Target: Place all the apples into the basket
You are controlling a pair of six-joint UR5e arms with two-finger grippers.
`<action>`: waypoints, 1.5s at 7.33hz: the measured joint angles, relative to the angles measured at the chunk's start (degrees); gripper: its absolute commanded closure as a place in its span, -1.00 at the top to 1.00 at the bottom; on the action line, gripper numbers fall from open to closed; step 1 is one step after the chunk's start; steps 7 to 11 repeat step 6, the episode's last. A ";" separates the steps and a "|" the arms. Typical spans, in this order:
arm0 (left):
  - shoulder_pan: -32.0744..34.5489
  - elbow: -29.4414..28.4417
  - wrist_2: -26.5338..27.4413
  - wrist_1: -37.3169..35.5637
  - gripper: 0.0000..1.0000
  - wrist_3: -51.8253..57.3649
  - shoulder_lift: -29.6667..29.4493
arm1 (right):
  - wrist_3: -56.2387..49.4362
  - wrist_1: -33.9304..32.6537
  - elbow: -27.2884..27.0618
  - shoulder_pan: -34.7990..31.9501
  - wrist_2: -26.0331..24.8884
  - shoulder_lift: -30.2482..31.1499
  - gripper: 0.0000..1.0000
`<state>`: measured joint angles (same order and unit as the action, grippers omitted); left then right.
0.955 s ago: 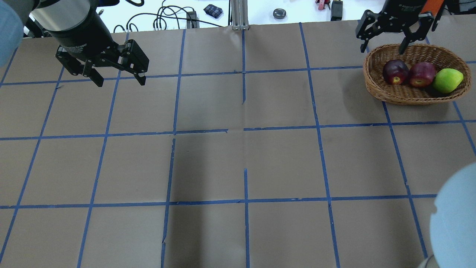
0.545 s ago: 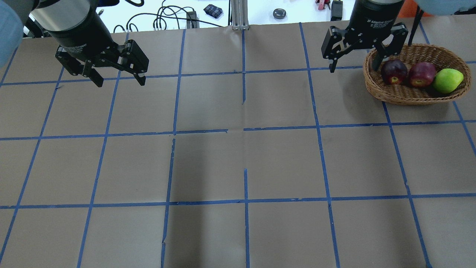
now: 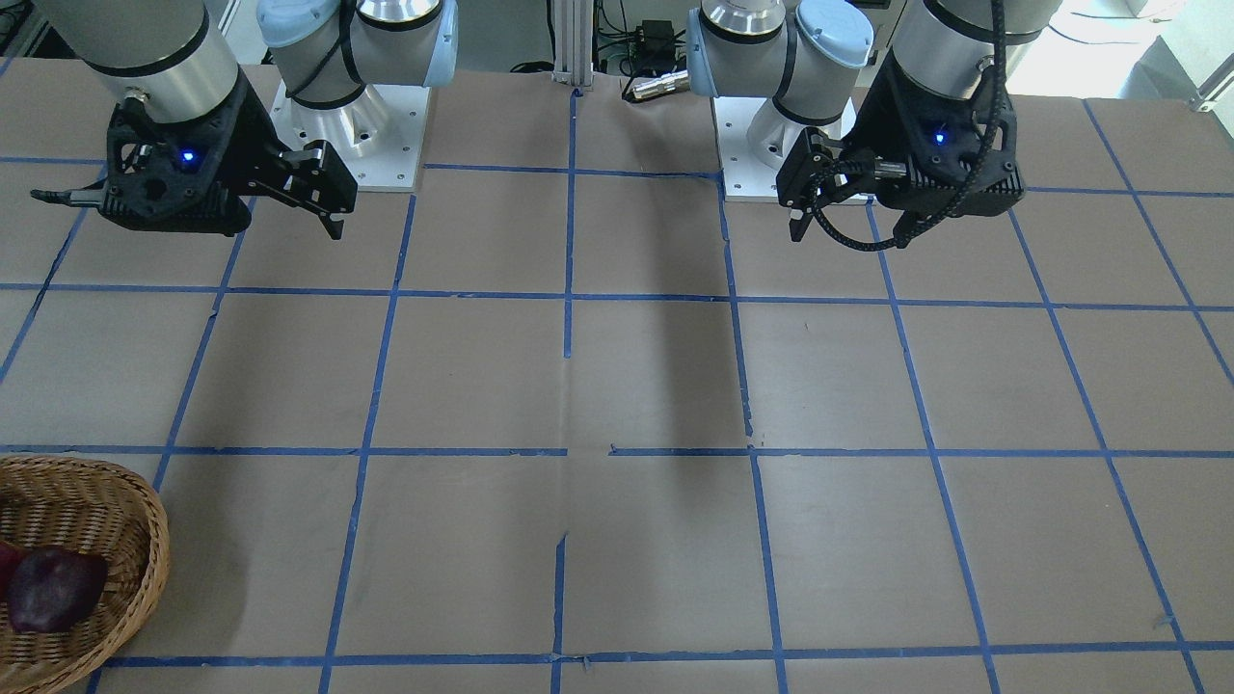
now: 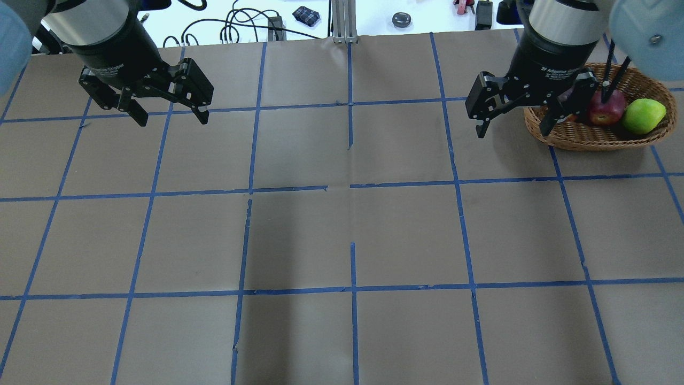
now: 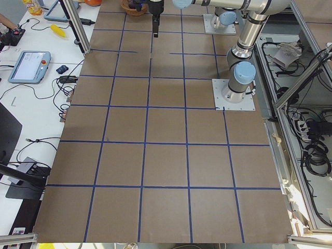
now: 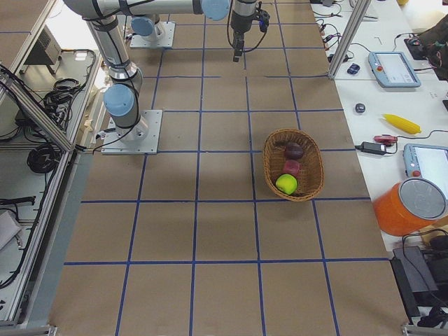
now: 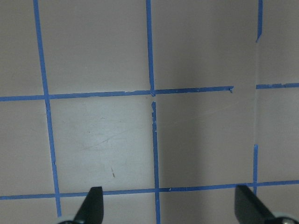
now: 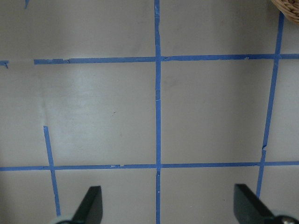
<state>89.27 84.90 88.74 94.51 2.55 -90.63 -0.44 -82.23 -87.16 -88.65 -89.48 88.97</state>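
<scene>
The wicker basket [image 4: 604, 140] stands at the table's far right. In the overhead view the red apple [image 4: 608, 107] and the yellow-green apple [image 4: 644, 115] lie in it, and my right gripper hides most of the maroon apple. The exterior right view shows all three in the basket [image 6: 311, 168]: maroon [image 6: 294, 150], red [image 6: 291, 167], yellow-green [image 6: 285, 184]. My right gripper [image 4: 513, 130] is open and empty, high over the table, nearer to me than the basket. My left gripper [image 4: 173, 118] is open and empty high over the near left of the table.
Brown paper with a blue tape grid [image 4: 352, 187] covers the table. Cables and small items [image 4: 256, 27] lie on the white bench beyond the far edge. An orange bucket [image 6: 409, 210] and tablets stand on the side bench.
My right gripper has moved away from the basket, back toward me and a little higher, staying open. The left gripper has not moved.
</scene>
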 measured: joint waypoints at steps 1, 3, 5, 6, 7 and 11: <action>-0.04 0.00 0.02 0.02 1.00 0.02 0.01 | -0.13 0.06 0.43 0.84 0.05 0.26 1.00; -0.12 0.00 0.03 -0.02 1.00 0.08 0.02 | 0.19 0.26 0.89 1.22 -0.13 0.46 1.00; -0.17 0.00 0.03 -0.02 1.00 0.09 0.02 | 0.25 0.25 0.88 1.11 -0.39 0.59 1.00; -0.15 0.00 0.03 -0.01 1.00 0.09 0.01 | 0.26 0.19 0.87 0.99 -0.28 0.63 1.00; -0.15 0.00 0.03 -0.01 1.00 0.09 0.01 | 0.26 0.19 0.87 0.99 -0.28 0.63 1.00; -0.15 0.00 0.03 -0.01 1.00 0.09 0.01 | 0.26 0.19 0.87 0.99 -0.28 0.63 1.00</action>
